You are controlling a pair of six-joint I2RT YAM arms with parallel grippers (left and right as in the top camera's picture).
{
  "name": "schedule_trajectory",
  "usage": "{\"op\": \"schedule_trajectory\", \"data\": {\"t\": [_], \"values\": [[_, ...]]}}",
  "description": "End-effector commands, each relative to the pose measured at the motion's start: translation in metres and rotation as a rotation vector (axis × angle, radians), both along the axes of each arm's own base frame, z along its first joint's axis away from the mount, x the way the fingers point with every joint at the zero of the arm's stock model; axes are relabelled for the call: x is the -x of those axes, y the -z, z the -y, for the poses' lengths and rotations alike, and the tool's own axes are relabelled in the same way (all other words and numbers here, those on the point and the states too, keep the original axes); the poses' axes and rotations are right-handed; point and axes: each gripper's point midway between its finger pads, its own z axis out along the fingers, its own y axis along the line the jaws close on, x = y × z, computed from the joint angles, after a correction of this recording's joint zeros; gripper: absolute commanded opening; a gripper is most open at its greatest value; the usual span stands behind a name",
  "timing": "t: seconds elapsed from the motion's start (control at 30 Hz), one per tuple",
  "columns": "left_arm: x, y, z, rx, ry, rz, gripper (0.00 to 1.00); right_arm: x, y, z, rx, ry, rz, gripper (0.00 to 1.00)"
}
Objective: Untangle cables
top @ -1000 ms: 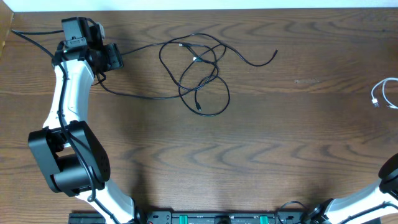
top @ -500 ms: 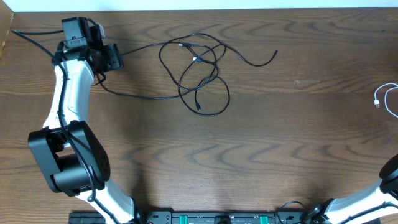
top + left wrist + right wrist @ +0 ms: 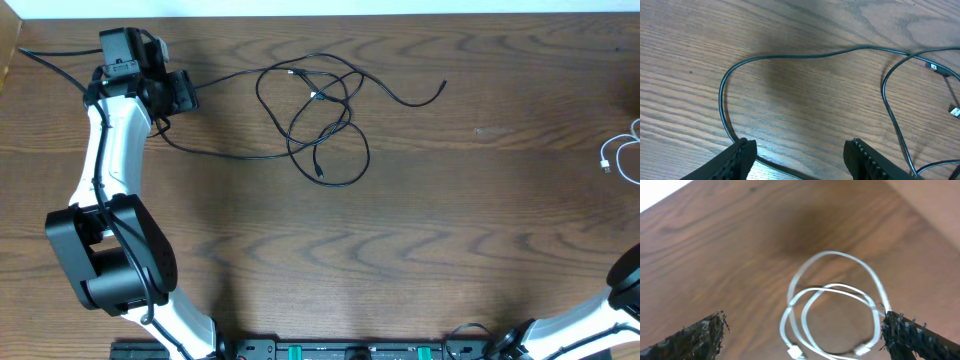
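Observation:
Several black cables (image 3: 320,110) lie in a loose tangle at the table's back middle, one strand trailing left to my left gripper (image 3: 185,92). In the left wrist view a black cable (image 3: 790,56) loops ahead and runs low across the gap between the fingers of the left gripper (image 3: 800,155), whose jaws stand apart over the wood. The white cable (image 3: 622,155) lies at the far right edge. In the right wrist view it is a small coil (image 3: 835,310) on the table, and the right gripper (image 3: 807,335) is wide open above it, one finger on each side.
The wooden table (image 3: 450,230) ends at a pale strip along the back (image 3: 320,8). The left arm (image 3: 105,200) reaches up the left side. The arm bases sit along the front edge (image 3: 350,350). A thicker black arm wire runs off at the back left (image 3: 50,60).
The white cable has slid a little toward the right edge of the overhead view. My right gripper has opened wide. The left arm and the black tangle have not moved.

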Motion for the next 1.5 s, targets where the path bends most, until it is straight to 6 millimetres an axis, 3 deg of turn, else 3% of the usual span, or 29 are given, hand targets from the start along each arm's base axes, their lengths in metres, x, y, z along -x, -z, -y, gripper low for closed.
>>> {"op": "schedule_trajectory", "data": {"t": [0.0, 0.23, 0.5, 0.63, 0.73, 0.8, 0.87, 1.0, 1.13, 1.3, 1.47], "values": [[-0.001, 0.000, 0.002, 0.011, 0.007, 0.001, 0.61, -0.023, -0.003, -0.037, -0.039, -0.138, 0.041, 0.99], [0.003, 0.002, 0.003, 0.015, 0.007, -0.018, 0.62, -0.060, -0.008, -0.101, -0.033, -0.291, 0.065, 0.99], [0.008, 0.005, 0.004, 0.019, 0.007, -0.041, 0.61, -0.099, -0.012, -0.199, -0.028, -0.486, 0.096, 0.99], [0.010, 0.008, 0.005, 0.021, 0.007, -0.050, 0.61, -0.115, -0.008, -0.248, -0.139, -0.464, 0.133, 0.99], [0.011, 0.011, 0.005, 0.023, 0.007, -0.057, 0.61, -0.132, 0.005, -0.287, -0.222, -0.458, 0.156, 0.99], [0.012, 0.012, 0.005, 0.024, 0.006, -0.059, 0.61, -0.143, 0.016, -0.321, -0.284, -0.488, 0.174, 0.99], [0.012, 0.012, 0.005, 0.024, 0.006, -0.059, 0.61, -0.153, 0.021, -0.369, -0.361, -0.581, 0.216, 0.99], [0.012, 0.012, 0.005, 0.024, 0.006, -0.060, 0.61, -0.161, 0.030, -0.438, -0.494, -0.671, 0.268, 0.99], [0.013, 0.013, 0.005, 0.025, 0.006, -0.062, 0.61, -0.164, 0.061, -0.489, -0.645, -0.528, 0.234, 0.99], [0.015, 0.016, 0.006, 0.026, 0.006, -0.071, 0.65, -0.162, 0.052, -0.564, -0.777, -0.656, 0.350, 0.99], [0.015, 0.016, 0.006, 0.026, 0.006, -0.072, 0.66, -0.146, 0.068, -0.603, -0.801, -0.620, 0.301, 0.99]]}}
